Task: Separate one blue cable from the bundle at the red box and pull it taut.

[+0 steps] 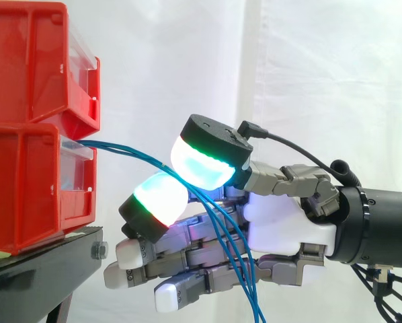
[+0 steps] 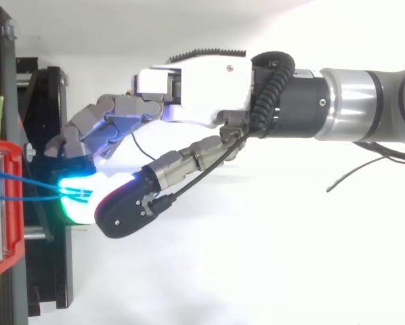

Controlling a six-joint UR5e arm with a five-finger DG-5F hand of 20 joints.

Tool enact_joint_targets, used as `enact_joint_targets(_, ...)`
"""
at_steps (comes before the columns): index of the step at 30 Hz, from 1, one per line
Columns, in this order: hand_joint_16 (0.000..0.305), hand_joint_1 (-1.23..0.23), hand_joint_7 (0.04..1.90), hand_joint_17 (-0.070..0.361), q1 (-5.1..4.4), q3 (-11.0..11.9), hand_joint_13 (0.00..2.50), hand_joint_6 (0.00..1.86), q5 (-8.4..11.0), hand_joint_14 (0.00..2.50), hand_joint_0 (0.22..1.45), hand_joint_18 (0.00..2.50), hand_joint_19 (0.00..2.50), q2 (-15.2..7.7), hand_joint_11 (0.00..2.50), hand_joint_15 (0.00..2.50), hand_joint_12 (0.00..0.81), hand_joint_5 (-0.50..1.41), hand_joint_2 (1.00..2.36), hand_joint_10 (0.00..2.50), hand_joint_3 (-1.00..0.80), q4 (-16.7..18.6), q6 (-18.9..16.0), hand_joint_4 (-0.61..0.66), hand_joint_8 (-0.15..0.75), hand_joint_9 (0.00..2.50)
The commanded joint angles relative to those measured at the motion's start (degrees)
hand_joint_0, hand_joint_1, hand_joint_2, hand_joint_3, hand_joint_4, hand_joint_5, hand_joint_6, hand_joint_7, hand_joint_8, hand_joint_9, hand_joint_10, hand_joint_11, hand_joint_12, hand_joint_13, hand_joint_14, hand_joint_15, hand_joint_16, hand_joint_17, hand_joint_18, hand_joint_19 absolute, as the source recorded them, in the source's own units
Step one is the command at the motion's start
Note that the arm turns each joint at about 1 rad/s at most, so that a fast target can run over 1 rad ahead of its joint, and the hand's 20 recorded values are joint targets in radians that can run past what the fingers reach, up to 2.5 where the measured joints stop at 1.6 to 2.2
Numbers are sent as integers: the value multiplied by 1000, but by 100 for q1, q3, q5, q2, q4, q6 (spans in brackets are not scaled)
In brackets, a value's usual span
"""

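Thumb and one finger of robot hand curled, glowing pads pinching blue cables; remaining fingers straight below. Black stand carries stacked red bins, white curtain behind. Cables thin, several strands, run from lower red bin through pinch, hang across palm, cut off at bottom edge. Strand count inside pinch unclear.

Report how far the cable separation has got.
Done: the hand is at the blue cables beside the red box. In hand: its pads pinch several strands together, none singled out. Left: isolate one and pull it taut; below the pads they hang slack.
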State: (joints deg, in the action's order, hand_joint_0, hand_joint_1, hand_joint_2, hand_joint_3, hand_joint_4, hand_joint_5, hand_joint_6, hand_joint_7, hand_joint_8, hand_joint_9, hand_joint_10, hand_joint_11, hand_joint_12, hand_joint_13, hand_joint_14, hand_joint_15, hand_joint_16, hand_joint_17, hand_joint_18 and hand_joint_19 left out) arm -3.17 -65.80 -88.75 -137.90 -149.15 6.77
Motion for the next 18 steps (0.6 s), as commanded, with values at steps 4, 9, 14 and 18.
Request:
enact_joint_targets(4, 45, -695, 1017, 100, 27, 41, 358, 838, -45, 9, 640, 472, 611, 0, 492, 241, 338, -201, 1014, 13, -282, 0, 9, 140, 291, 597)
enact_joint_targets(9, 45, -750, 1011, 101, 35, 41, 387, 847, -63, 9, 669, 515, 612, 0, 500, 248, 346, -201, 1010, 16, -366, 0, 9, 141, 287, 601)
enact_joint_targets(14, 45, -748, 1013, 100, 44, 41, 401, 847, -81, 9, 652, 531, 628, 0, 511, 251, 345, -193, 1000, 16, -500, 0, 18, 151, 288, 618)
enact_joint_targets(18, 45, -701, 1014, 100, 44, 41, 407, 843, -89, 10, 632, 542, 635, 0, 510, 261, 346, -189, 1000, 16, -500, 0, 18, 152, 291, 635)
